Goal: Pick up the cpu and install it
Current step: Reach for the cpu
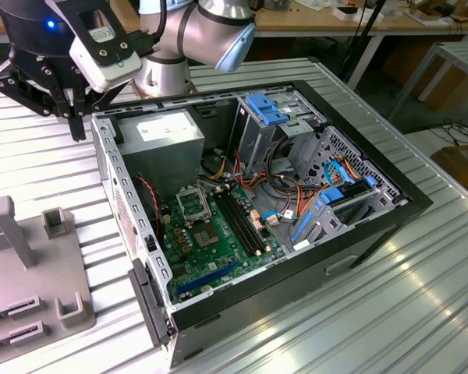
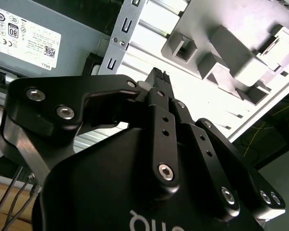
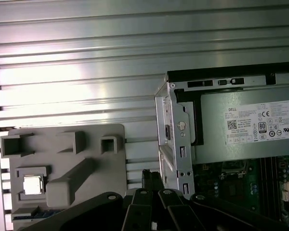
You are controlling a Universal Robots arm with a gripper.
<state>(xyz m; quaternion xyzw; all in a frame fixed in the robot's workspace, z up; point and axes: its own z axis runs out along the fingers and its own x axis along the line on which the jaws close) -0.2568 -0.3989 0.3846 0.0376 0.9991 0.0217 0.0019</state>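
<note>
- Exterior view's left: grey fixture (image 1: 62, 257) on the ribbed table (image 1: 421, 312). The first wrist view has the cpu (image 3: 32, 185) lying flat in a square pocket of that fixture, with a raised block (image 3: 70, 180) just beside it. Not picked up yet.
- Gripper (image 1: 77, 123) hangs above the table at the far left corner of the open computer case (image 1: 113, 167). Its fingers are pressed together, holding nothing, well apart from the cpu.
- Risks, as I judge them:
  - The chip is thin and sunk in its pocket, so there is little edge to pinch.
  - Fingers coming down off-centre may strike the pocket wall or the block, or lift the chip tilted and drop it.
  - The case wall stands close to the gripper. A low swing toward the socket (image 1: 193, 204) could clip the rim.
  - At the socket, a skewed or mis-turned chip could bend contacts.
  - Loose cables (image 1: 253, 181) left of the socket could snag a finger.
</note>
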